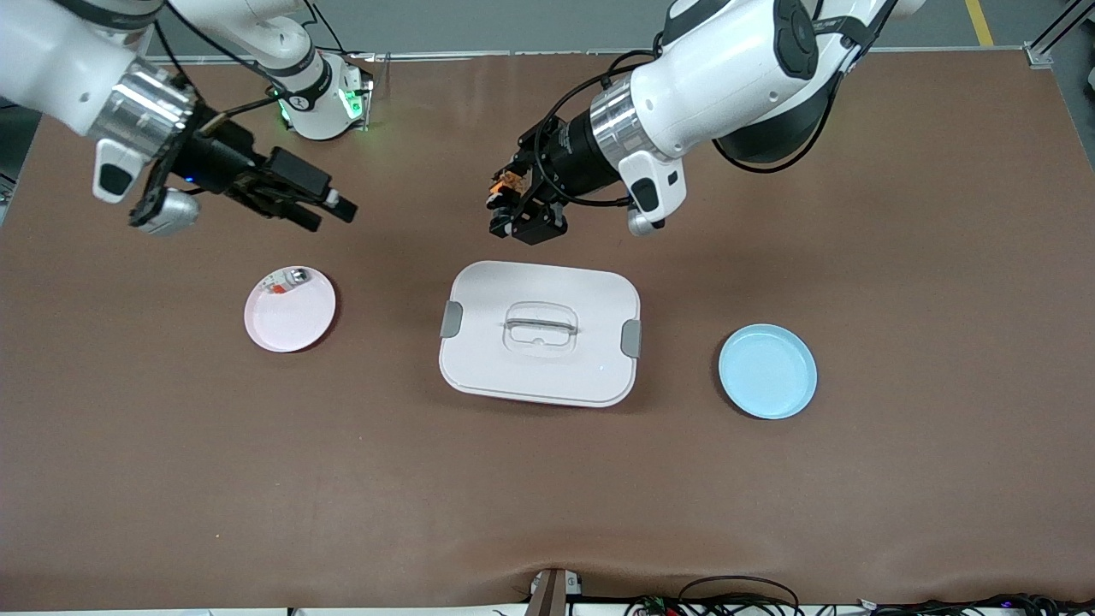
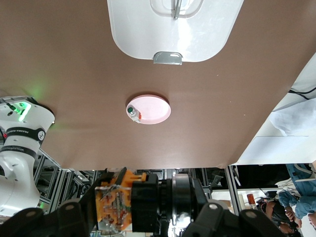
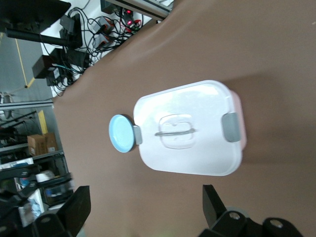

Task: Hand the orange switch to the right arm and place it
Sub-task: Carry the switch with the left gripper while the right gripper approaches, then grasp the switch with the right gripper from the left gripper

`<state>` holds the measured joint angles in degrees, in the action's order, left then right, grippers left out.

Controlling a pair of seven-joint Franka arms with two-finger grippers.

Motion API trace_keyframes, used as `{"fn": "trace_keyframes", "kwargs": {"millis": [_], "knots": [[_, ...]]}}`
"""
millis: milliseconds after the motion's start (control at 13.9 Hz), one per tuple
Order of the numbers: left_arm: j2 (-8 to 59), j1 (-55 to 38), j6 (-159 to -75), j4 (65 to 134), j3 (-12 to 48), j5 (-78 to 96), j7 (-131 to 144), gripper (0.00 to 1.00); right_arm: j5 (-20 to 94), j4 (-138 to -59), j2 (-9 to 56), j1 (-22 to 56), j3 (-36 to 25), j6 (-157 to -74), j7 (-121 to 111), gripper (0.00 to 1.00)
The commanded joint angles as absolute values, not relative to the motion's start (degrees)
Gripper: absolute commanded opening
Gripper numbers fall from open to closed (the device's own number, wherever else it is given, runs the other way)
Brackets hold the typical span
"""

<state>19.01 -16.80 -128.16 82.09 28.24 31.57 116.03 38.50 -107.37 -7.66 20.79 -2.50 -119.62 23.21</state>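
One orange switch (image 1: 510,181), small, rigid and light by the look of it, sits clamped in the left tool (image 1: 516,205), up in the air over bare tabletop (image 1: 547,479) just beside the white lidded box (image 1: 539,334). You should treat its smooth barrel as slippery; take it across the black body, clear of the face. Right tool (image 1: 329,204) hangs spread wide and empty, well apart from the switch, over tabletop near the pink plate (image 1: 291,321).
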Motion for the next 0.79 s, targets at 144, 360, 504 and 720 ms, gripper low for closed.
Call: {"fn": "trace_keyframes", "kwargs": {"millis": [144, 360, 504, 720], "knots": [[19.9, -18.0, -129.2, 81.4, 28.3, 31.8, 117.5, 0.27, 39.6, -108.8, -9.0, 26.7, -3.0, -124.9, 27.9, 1.0], [19.7, -17.9, -129.2, 81.4, 28.3, 31.8, 117.6, 0.27, 39.6, -108.5, -8.3, 29.3, -3.1, -124.4, 27.0, 1.0], [19.8, -18.0, -129.3, 81.4, 28.3, 31.7, 117.5, 0.27, 39.2, -107.7, -6.3, 31.7, -3.1, -124.6, 27.2, 1.0], [19.7, -18.0, -129.2, 81.4, 28.3, 31.7, 117.5, 0.27, 39.2, -106.1, -4.3, 32.7, -3.1, -124.4, 27.7, 1.0]]}}
